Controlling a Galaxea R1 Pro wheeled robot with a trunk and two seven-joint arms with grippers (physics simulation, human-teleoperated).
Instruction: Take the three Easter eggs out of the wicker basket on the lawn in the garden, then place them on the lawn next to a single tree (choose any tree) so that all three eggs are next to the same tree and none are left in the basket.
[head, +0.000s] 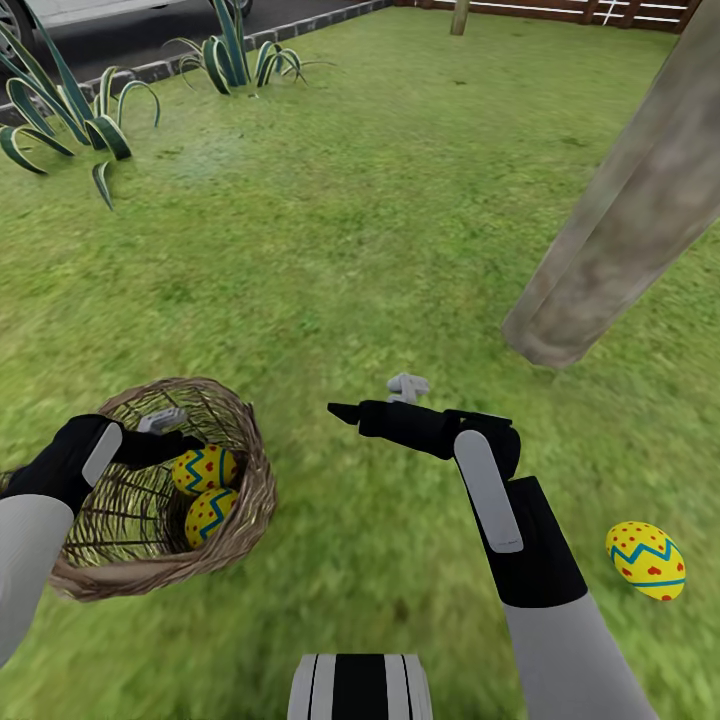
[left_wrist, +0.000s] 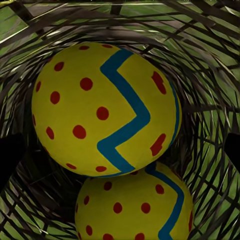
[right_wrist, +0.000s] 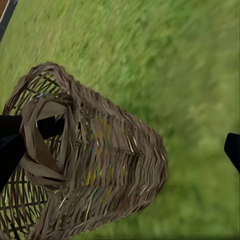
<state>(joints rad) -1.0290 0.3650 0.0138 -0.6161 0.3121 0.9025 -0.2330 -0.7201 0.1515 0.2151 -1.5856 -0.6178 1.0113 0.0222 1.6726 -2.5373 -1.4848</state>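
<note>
The wicker basket (head: 235, 535) stands on the lawn (head: 380, 220) at the lower left and leans a little. Two Easter eggs lie inside it, one (head: 203, 468) above the other (head: 207, 514). My left gripper (head: 185, 445) reaches into the basket, open, with its dark fingertips (left_wrist: 9, 157) on either side of the upper egg (left_wrist: 102, 107). The third egg (head: 646, 560) lies on the grass at the lower right, short of the tree (head: 625, 230). My right gripper (head: 345, 411) hovers open and empty over the grass, pointing at the basket (right_wrist: 100, 170).
Spiky plants (head: 70, 115) (head: 235, 55) line the lawn's far left edge beside the dark driveway (head: 120, 40). A slatted wooden fence (head: 600, 10) closes the far right. My base (head: 360, 685) shows at the bottom. Open grass lies between basket and tree.
</note>
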